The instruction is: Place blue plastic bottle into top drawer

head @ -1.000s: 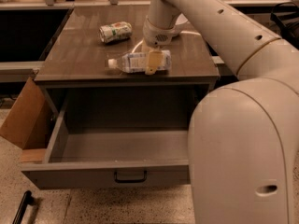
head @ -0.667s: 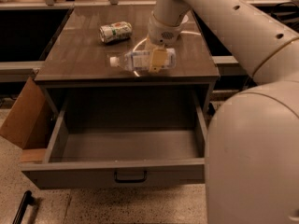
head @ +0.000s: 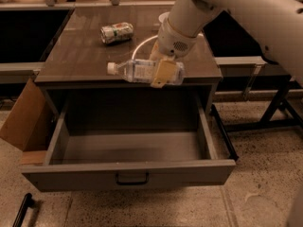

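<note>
- The gripper (head: 162, 73) was over the front edge of the bench (head: 75, 56), with its jaws pinching the blue plastic bottle (head: 137, 71) across the base half of its body. One tan pad lay over the near side of the label.
- The bottle was held sideways, white cap pointing to the camera's left, and looked slightly tilted. It sat level with the bench's front lip and above the back of the open drawer. It looked clear of the surface, but contact at the far side could not be ruled out.
- The arm (head: 203, 8) came down from the upper right, and a white cable (head: 140, 45) looped behind the wrist.
- The top drawer (head: 128, 167) was pulled well out below. Its floor looked bare, and its dark handle (head: 132, 178) was at the middle of the front.
- A dented can (head: 117, 32) lay on the bench behind the bottle, well apart from it. A cardboard flap (head: 21, 122) stood just beside the drawer's left wall.
- Step in hand, as judged: carry and lower.
- To do it well, bring the bottle forward past the bench lip before descending so the cap doesn't catch.
- Keep the grip firm, since the thin plastic may flex and slip.
- Lower it near the drawer floor at mid-width, away from both walls, and only then spread the jaws.
- A drop from height would likely make it roll.
</note>
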Controlling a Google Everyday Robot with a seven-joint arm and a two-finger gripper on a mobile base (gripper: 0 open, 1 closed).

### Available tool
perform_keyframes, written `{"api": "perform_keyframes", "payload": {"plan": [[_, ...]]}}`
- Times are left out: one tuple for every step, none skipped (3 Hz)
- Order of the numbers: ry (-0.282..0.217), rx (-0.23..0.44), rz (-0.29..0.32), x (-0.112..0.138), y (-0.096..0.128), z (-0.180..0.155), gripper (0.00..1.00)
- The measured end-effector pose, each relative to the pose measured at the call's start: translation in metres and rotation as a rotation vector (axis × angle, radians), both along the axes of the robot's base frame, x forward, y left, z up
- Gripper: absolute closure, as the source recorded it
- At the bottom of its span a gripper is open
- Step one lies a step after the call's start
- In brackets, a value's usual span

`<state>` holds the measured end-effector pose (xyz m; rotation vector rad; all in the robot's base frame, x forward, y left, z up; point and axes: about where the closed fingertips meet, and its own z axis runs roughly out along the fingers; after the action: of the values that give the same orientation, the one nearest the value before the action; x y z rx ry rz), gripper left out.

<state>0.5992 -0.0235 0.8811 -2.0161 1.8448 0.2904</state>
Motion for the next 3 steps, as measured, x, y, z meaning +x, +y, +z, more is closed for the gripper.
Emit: {"api": "perform_keyframes", "payload": {"plan": [[0.094, 0.019, -0.032, -0.038, 0.005, -0.034, 1.0], [0.094, 0.019, -0.032, -0.038, 0.005, -0.034, 1.0], [0.098, 0.005, -0.051, -0.036, 0.003, -0.053, 1.0]]}}
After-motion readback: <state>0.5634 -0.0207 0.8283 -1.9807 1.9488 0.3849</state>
